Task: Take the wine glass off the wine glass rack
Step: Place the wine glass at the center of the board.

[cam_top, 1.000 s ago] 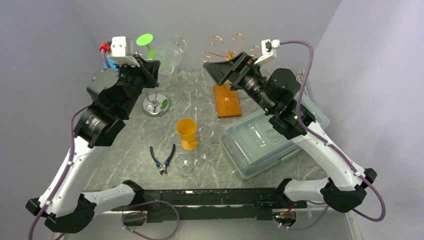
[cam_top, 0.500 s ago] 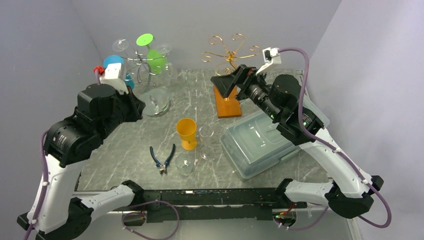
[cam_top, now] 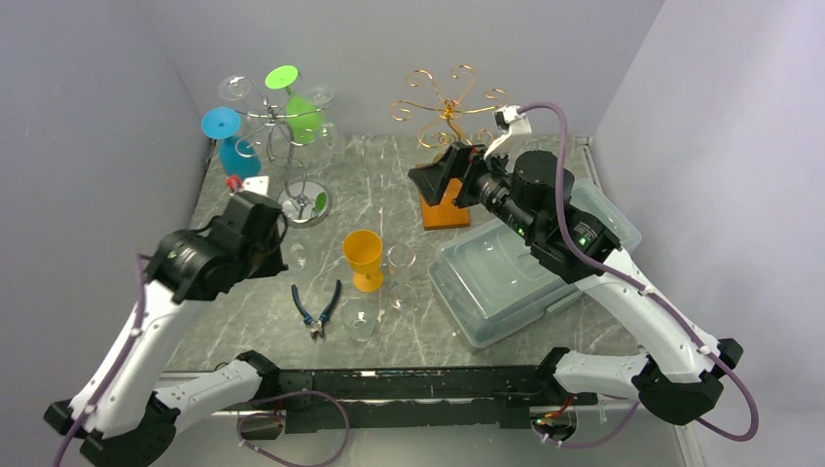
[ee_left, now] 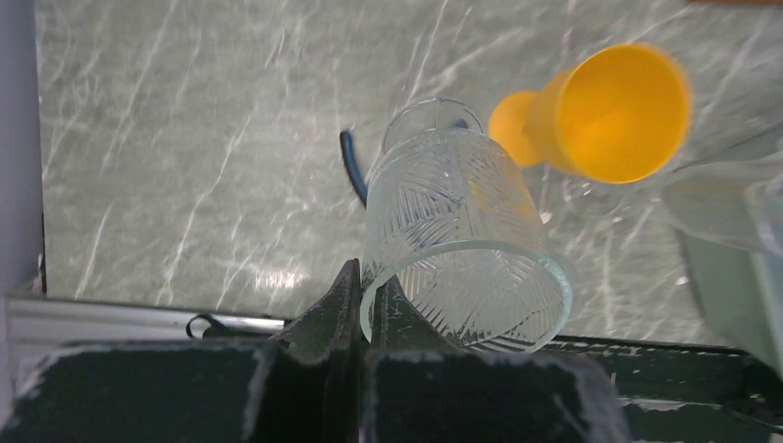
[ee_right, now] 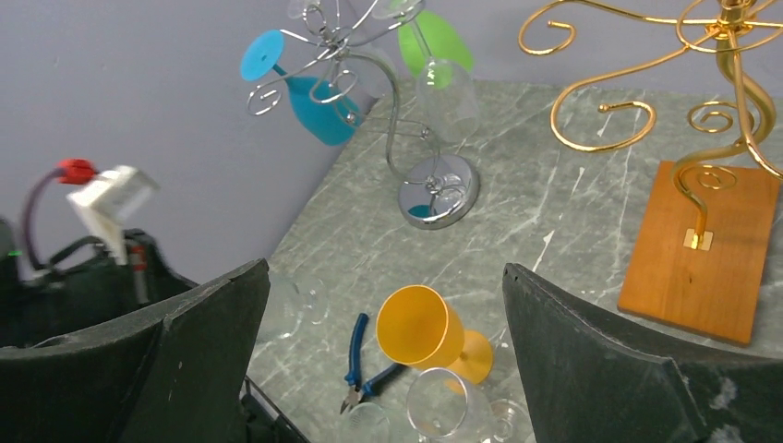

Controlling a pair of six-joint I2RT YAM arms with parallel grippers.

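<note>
Glass held low, ready for setting down

Pinched at its rim by the left fingers (ee_left: 340, 300), the wine glass (ee_left: 452, 240) hangs lower left of centre, well apart from the wine glass rack (cam_top: 304, 206). Level its foot and lower gently onto bare table (ee_left: 185, 138), missing yellow goblet (ee_left: 609, 111) and pliers (cam_top: 316, 306). The right fingers (ee_right: 212, 323) gape, idle.
</note>
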